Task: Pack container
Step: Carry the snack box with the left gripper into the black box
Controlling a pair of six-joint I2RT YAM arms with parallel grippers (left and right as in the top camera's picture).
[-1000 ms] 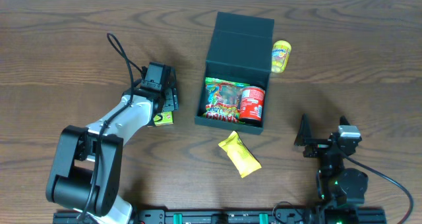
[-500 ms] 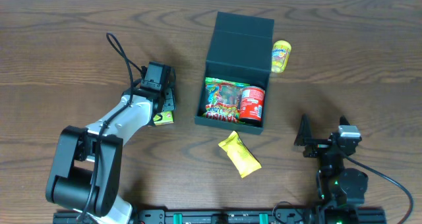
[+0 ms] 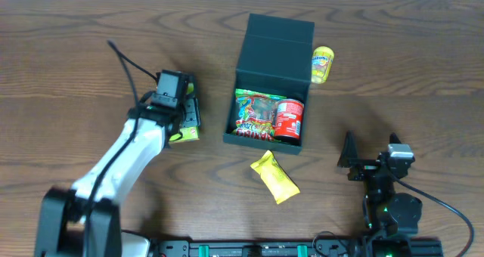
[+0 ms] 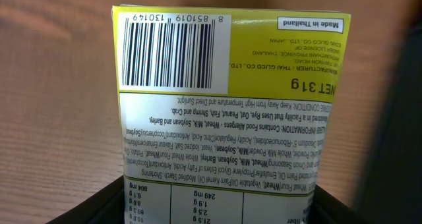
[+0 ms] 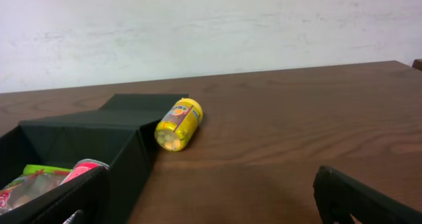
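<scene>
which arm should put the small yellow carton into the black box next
Left. The left gripper holds the carton right beside the container; the right gripper sits farther off, empty.

White left arm [image 3: 125, 147] bears black gripper [image 3: 193, 115] and cable [image 3: 121, 60].

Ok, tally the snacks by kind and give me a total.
Cans: 2, the red can in the container and the yellow can
Bags: 2, the colourful bag and the yellow packet
Cartons: 1, the green-yellow carton
Total: 5
</scene>
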